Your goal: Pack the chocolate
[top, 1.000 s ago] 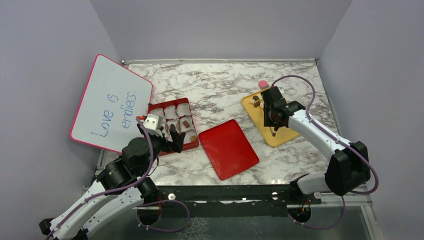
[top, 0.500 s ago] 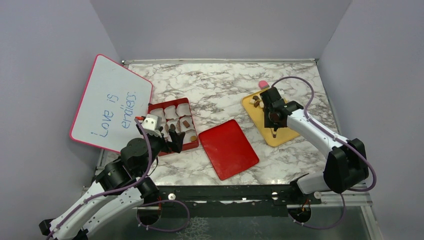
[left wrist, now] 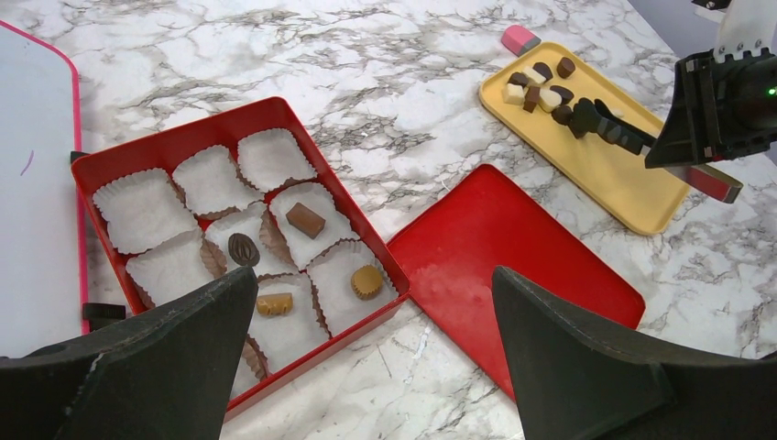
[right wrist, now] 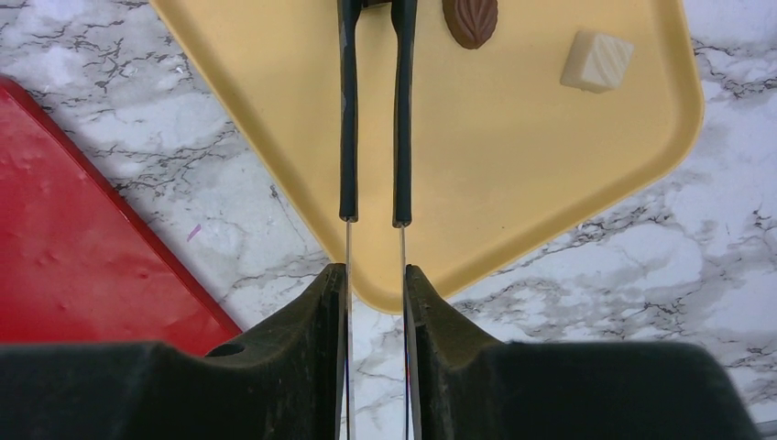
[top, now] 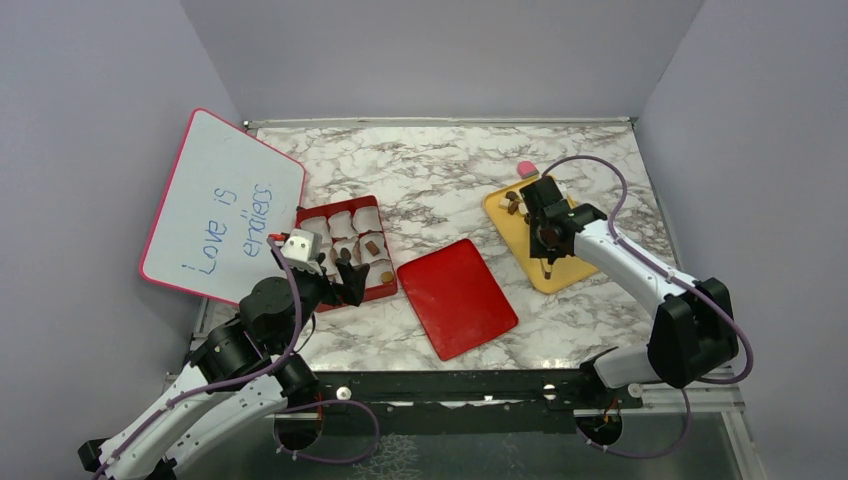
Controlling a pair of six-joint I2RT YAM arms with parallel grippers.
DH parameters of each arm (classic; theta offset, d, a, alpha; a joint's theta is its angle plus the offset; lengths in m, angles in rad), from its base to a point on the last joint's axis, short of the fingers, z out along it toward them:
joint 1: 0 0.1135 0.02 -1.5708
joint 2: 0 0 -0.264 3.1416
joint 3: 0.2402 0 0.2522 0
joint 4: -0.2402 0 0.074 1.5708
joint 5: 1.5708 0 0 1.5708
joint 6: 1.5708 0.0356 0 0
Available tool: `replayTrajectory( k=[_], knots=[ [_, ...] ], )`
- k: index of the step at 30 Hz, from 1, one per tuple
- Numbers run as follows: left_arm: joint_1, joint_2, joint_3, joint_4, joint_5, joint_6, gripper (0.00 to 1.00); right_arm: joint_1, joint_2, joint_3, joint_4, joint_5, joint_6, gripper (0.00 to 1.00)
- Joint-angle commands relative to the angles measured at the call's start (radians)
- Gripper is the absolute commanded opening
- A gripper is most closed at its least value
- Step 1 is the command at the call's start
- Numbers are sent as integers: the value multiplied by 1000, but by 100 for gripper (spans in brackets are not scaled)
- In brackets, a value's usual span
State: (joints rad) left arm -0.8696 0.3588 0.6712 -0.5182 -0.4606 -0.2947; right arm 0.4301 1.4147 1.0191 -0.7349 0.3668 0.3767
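Mostly legible, left gripper (left wrist: 371, 293) spread wide above red box (left wrist: 174, 133), four chocolates (left wrist: 305, 220) sitting in its paper cups (left wrist: 137, 206), right gripper (right wrist: 376, 275) pinching tweezers (right wrist: 348, 137) over yellow tray (right wrist: 513, 183), more chocolates clustered at the tray's far end, tweezer tips cropped, any catch unclear.

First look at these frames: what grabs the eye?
The red square box of white paper cups, left of centre, shows four chocolates, its flat red lid alongside. On the right, the right gripper pinches black-tipped metal tweezers over the yellow tray of loose chocolates.
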Motion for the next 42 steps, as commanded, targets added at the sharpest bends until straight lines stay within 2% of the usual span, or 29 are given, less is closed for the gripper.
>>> replayTrajectory(
  k=[1, 9, 16, 31, 35, 42],
  knots=[
    [6, -9, -6, 6, -17, 3, 99, -5, -39, 0, -6, -12, 7, 25],
    [5, -5, -6, 6, -22, 3, 99, -5, -72, 34, -39, -25, 10, 23],
    [6, 5, -5, 6, -19, 3, 99, -5, -150, 25, -26, -103, -2, 23],
    [6, -3, 12, 7, -38, -6, 99, 16, -241, 35, 70, -378, 21, 21],
    [5, -16, 30, 12, -56, -11, 99, 74, -238, 36, 128, -454, 51, 21],
    [5, -59, 64, 14, -132, -5, 99, 241, -152, 93, 193, -451, 107, 21]
  ],
)
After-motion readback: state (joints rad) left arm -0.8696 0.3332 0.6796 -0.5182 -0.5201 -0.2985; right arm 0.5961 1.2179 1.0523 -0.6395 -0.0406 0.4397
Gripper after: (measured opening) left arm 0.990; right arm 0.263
